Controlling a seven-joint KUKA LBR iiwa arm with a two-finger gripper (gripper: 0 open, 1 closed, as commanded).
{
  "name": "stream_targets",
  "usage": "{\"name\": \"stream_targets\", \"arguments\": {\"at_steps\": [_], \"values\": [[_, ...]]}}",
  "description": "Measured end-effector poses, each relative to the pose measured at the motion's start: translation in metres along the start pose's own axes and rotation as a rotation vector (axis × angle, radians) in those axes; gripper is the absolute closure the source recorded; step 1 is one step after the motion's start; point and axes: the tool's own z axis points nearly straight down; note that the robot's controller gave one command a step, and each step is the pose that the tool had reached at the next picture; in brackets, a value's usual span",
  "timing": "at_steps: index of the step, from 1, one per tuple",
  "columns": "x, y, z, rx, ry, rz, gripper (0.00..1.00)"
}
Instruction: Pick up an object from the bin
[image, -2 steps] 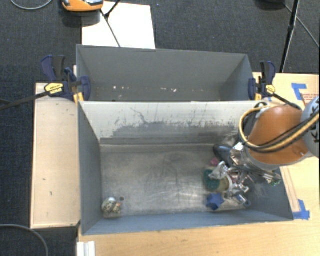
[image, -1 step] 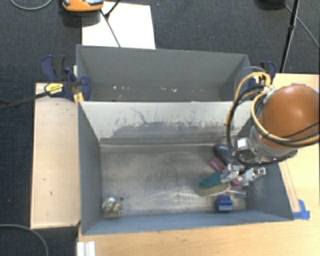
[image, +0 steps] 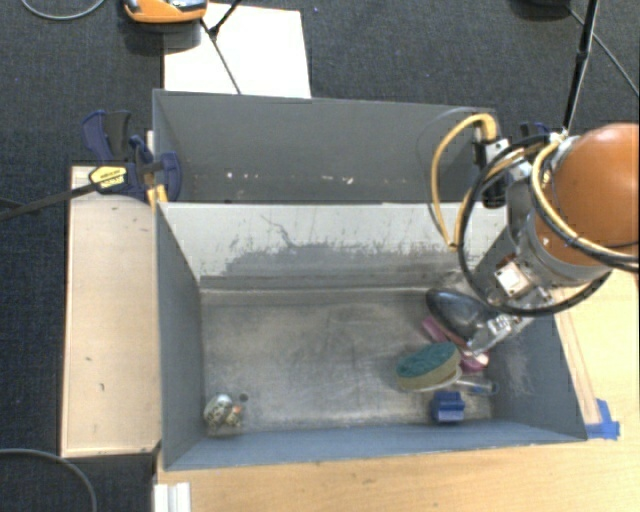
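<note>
Dark carpet lies behind the grey bin (image: 180, 300). Well left of the jaws, a crumpled silvery ball (image: 225, 412) lies alone. Just below and left of them rests a round teal pad (image: 428, 365), with a small blue block (image: 448, 406) beyond it and pink pieces (image: 437, 328) close beside. Whether the jaws are open or closed cannot be told. This looks like the approach step. The next move calls for centring over the pad, the likeliest pick, before closing.

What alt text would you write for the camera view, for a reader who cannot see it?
The robot's gripper is low in the right part of a grey metal bin, beside a round teal disc, a small blue block and pink pieces. A shiny crumpled ball lies in the lower left corner.
</note>
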Motion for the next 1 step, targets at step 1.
{"name": "stream_targets", "arguments": {"at_steps": [1], "values": [[-0.0003, 0.0007, 0.0014, -0.004, -0.002, 0.004, 0.00]]}}
